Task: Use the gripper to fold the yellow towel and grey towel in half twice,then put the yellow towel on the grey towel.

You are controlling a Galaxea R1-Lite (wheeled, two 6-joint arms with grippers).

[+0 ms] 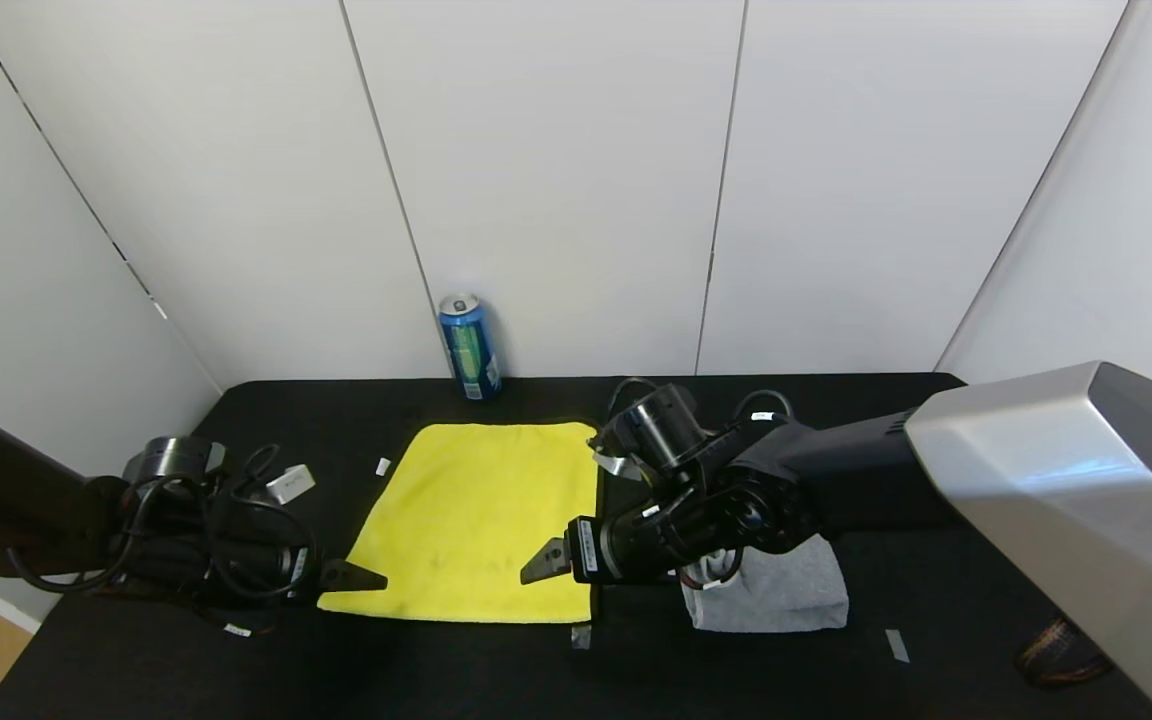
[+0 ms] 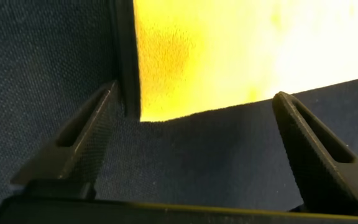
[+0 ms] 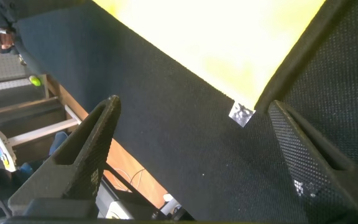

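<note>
The grey towel [image 1: 771, 592] already lies as a compact folded bundle on the black table [image 1: 836, 680], to the right of the yellow towel [image 1: 476, 520] and partly hidden under the right arm, so how many folds it has is hard to tell; the yellow towel lies spread flat with no fold visible, so its two folds and the stacking appear to remain. The left gripper [image 1: 361, 577] sits released, its jaws wide and holding nothing, at the yellow towel's near left corner with one finger [image 2: 73, 146] just beside the black trim. The right gripper [image 1: 541, 562], likewise open and empty, hovers over the near right part of that towel, close to the corner beside a small tape mark [image 3: 242, 114].
</note>
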